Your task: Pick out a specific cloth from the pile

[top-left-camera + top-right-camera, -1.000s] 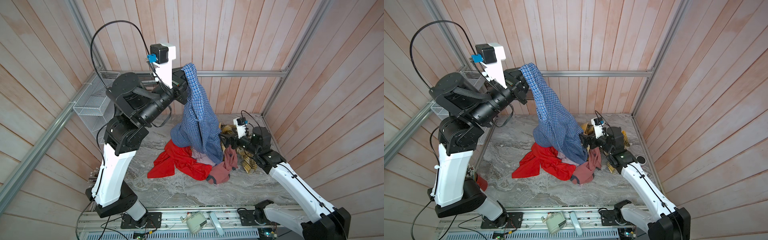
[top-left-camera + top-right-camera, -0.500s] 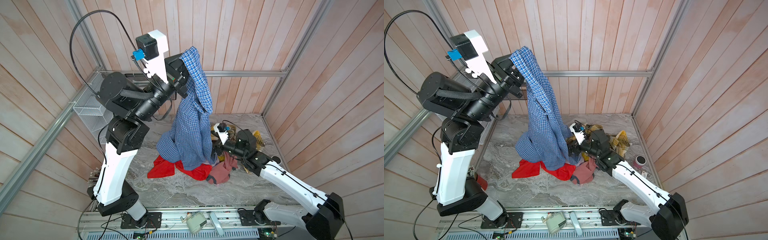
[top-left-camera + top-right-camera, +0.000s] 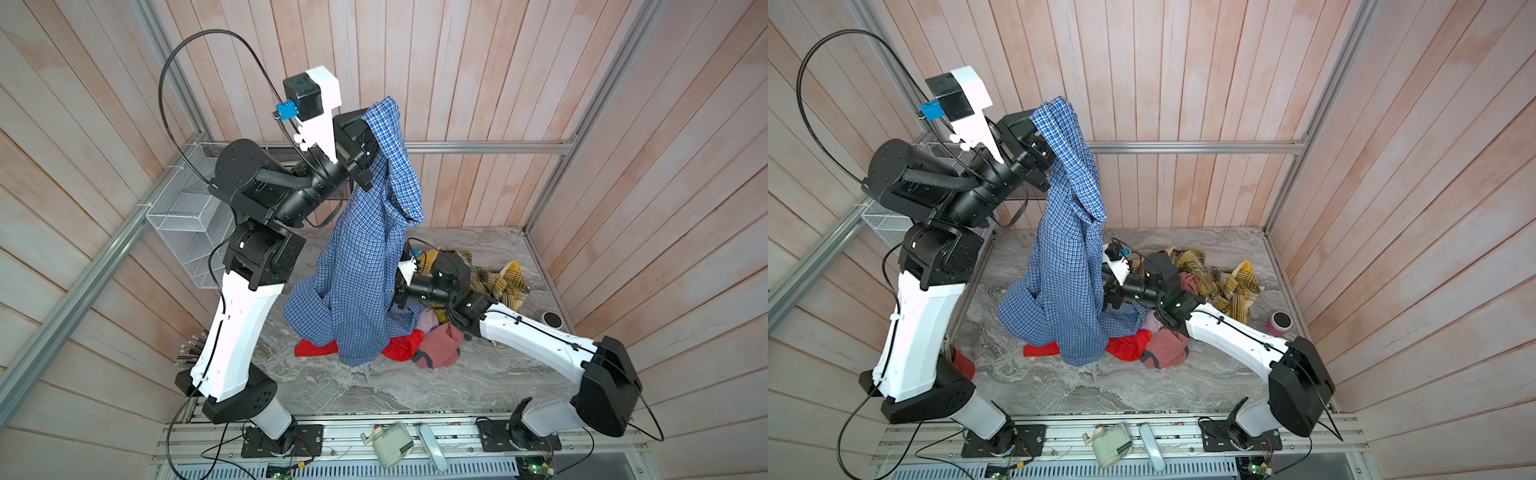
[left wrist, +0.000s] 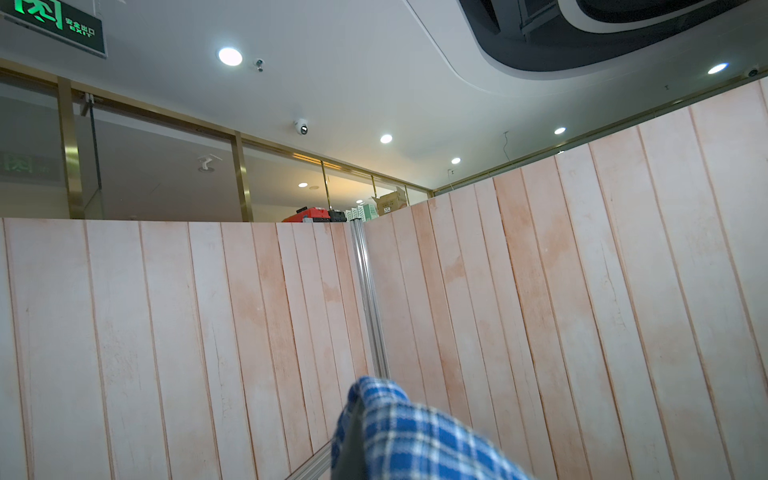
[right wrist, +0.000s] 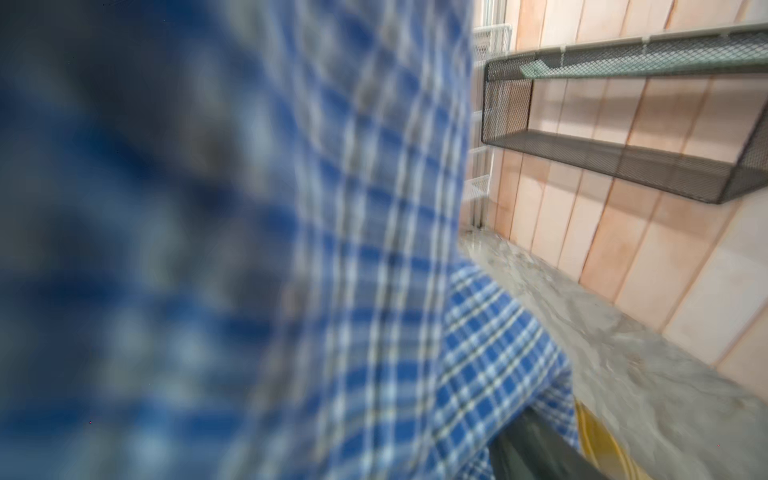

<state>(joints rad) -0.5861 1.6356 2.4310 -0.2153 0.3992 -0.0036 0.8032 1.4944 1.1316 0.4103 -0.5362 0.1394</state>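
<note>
The left gripper [image 3: 368, 131] is raised high, its fingers clamped together on the top fold of the cloth [image 3: 361, 270], the blue checked shirt, which drapes over the gripper and hangs down in a long column. In the left wrist view a blue checked fold [image 4: 415, 440] lies over a dark finger [image 4: 349, 449]. The cloth's lower end spreads over the left part of the pile [image 3: 436, 332] on the marble table [image 3: 374, 386], covering most of the red cloth [image 3: 316, 347], whose edges show to the left and right of it. Just right of that lies a dusty pink cloth [image 3: 440, 347], and farther right and back the yellow-brown plaid cloth [image 3: 498, 282]. The right gripper [image 3: 1106, 297] reaches in low from the right and presses against the hanging blue fabric; the fabric fills the right wrist view, and the gripper's fingers are still wide apart, not gripping yet. A white wire basket [image 3: 187, 224] hangs on the left wall behind the left arm, with only its mesh visible. A black mesh shelf [image 5: 623, 166] is fixed to the far wall. A small pinkish cup [image 3: 1281, 323] stands at the table's right edge; its top is dark and its contents cannot be made out.
</note>
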